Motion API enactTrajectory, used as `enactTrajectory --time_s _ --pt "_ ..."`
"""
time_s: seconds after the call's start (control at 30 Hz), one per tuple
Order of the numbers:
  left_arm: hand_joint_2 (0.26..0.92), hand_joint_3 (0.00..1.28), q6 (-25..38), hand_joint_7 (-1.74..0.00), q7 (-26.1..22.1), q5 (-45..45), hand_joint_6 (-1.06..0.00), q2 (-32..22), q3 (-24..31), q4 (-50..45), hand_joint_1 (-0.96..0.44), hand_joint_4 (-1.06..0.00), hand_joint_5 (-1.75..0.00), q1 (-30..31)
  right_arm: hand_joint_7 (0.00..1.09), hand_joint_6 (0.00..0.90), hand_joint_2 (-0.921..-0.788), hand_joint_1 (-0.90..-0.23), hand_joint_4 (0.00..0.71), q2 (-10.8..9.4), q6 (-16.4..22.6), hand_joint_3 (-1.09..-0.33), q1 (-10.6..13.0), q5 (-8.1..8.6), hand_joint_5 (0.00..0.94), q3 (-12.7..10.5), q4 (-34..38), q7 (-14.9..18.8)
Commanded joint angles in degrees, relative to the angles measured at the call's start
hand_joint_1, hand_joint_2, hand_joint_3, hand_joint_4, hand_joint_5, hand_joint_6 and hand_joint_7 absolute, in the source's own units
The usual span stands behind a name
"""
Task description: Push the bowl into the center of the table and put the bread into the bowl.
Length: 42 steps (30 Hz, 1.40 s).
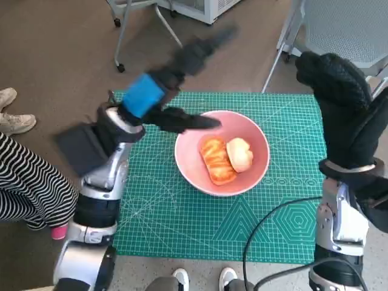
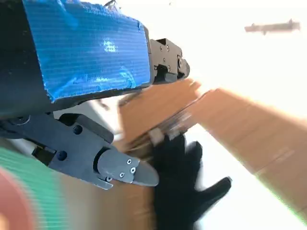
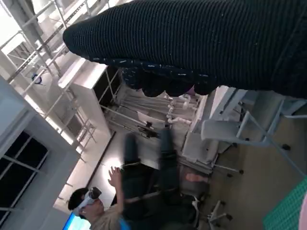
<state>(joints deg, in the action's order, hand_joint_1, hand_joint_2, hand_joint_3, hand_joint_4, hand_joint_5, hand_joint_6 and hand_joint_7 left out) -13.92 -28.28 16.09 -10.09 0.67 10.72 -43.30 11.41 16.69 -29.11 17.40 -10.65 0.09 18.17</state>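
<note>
A pink bowl (image 1: 254,136) sits near the middle of the green cutting mat (image 1: 182,218). Two pieces of bread lie inside it: an orange-brown one (image 1: 217,160) and a paler bun (image 1: 240,154). My left hand (image 1: 173,82), blue-taped, is raised above the mat's far left; its fingers are spread, one lying over the bowl's left rim, and it holds nothing. In the left wrist view the left hand (image 2: 86,96) is bare of any object. My gloved right hand (image 1: 336,91) is lifted above the mat's right edge, holding nothing; the right wrist view shows the glove (image 3: 201,43) and the room beyond it.
A person in striped clothing (image 1: 27,188) sits at the left, with a shoe (image 1: 15,121) nearby. Chair legs (image 1: 139,30) stand beyond the mat and a mesh chair (image 1: 339,30) at the far right. A black cable (image 1: 267,230) crosses the mat's near right corner. A person (image 3: 110,206) with a raised hand shows in the right wrist view.
</note>
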Motion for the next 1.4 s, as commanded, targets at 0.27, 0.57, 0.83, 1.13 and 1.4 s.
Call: enactTrajectory --time_s 0.27,0.57,0.83,1.13,1.4 --pt "0.921 0.34 1.54 -0.40 1.86 5.32 0.00 3.16 3.89 -2.99 -0.70 -0.04 -0.01 4.46 0.60 0.011 -0.921 -0.669 0.153 0.19 -1.37 -0.688 -2.49 -2.75 0.011 1.45 -0.48 -1.78" --pt "0.921 0.37 1.56 -0.40 0.30 5.27 0.00 3.04 4.14 -3.36 -0.71 -0.05 -0.01 5.46 0.60 0.029 -0.921 -0.692 0.165 -0.18 -0.95 -0.683 -3.67 -3.11 0.015 2.31 0.33 -2.13" --pt "0.921 0.41 -1.10 -0.35 0.15 3.82 0.00 3.12 4.32 -2.67 -0.72 -0.04 -0.01 5.91 0.60 0.028 -0.921 -0.691 0.166 -0.41 -0.81 -0.681 -4.08 -2.90 0.013 2.58 0.85 -2.13" --pt "0.921 0.43 -4.15 -0.33 0.07 3.59 0.00 3.35 4.61 -0.84 -0.73 -0.03 0.00 6.04 0.60 0.029 -0.921 -0.681 0.167 -0.72 -1.51 -0.681 -3.93 -3.17 0.011 3.17 0.07 -2.83" --pt "0.921 0.43 -5.60 -0.33 -0.46 4.20 0.00 3.64 4.65 0.37 -0.73 -0.03 0.00 5.87 0.60 0.022 -0.921 -0.686 0.166 -0.45 -2.61 -0.681 -3.97 -3.57 0.009 3.52 -0.57 -3.76"
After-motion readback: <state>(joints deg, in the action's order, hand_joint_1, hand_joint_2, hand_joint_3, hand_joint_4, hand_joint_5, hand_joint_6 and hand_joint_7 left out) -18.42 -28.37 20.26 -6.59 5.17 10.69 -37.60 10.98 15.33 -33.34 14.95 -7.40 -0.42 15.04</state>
